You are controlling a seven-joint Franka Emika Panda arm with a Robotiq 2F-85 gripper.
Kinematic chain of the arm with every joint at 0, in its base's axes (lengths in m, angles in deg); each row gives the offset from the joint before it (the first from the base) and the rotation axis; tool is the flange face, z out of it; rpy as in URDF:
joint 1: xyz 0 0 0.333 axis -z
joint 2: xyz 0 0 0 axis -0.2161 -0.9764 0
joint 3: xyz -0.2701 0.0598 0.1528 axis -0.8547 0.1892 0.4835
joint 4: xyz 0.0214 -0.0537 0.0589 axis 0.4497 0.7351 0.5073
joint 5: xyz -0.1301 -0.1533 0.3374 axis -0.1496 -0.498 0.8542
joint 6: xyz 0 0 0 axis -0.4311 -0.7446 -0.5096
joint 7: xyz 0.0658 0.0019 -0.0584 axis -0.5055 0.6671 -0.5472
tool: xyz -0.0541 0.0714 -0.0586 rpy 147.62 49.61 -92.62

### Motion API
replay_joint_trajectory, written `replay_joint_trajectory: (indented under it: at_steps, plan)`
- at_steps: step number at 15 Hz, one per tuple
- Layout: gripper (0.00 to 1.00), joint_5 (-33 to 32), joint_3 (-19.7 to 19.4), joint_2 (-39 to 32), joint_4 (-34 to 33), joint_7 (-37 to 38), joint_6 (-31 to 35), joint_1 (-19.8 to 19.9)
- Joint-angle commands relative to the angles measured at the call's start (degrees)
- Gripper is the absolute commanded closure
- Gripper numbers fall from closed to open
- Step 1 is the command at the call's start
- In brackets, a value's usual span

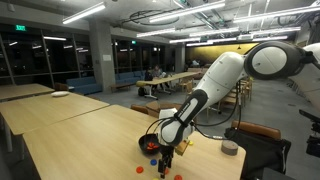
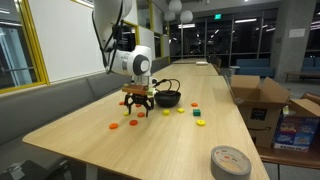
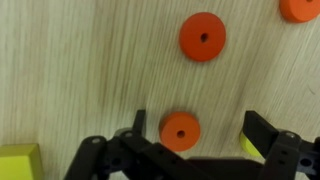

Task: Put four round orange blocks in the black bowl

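Observation:
My gripper is open and low over the wooden table. One round orange block lies between the fingers, closer to the left finger. Two more orange blocks lie ahead in the wrist view, one in the middle and one at the top right edge. In both exterior views the gripper hangs just beside the black bowl. Orange blocks lie on the table near the gripper. What is in the bowl is not visible.
Yellow pieces lie close to the fingers. Yellow, green and blue pieces are scattered around the bowl. A grey tape roll sits near the table edge. Cardboard boxes stand beside the table.

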Motion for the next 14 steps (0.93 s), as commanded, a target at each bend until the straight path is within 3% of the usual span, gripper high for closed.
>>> replay_joint_trajectory:
  at_steps: [1,14]
  plan:
    - [0.00,-1.87,-0.96,-0.75,-0.88,1.66,2.24,-0.71]
    - [0.00,-6.41,-3.12,-1.55,-1.52,4.81,3.85,-2.37]
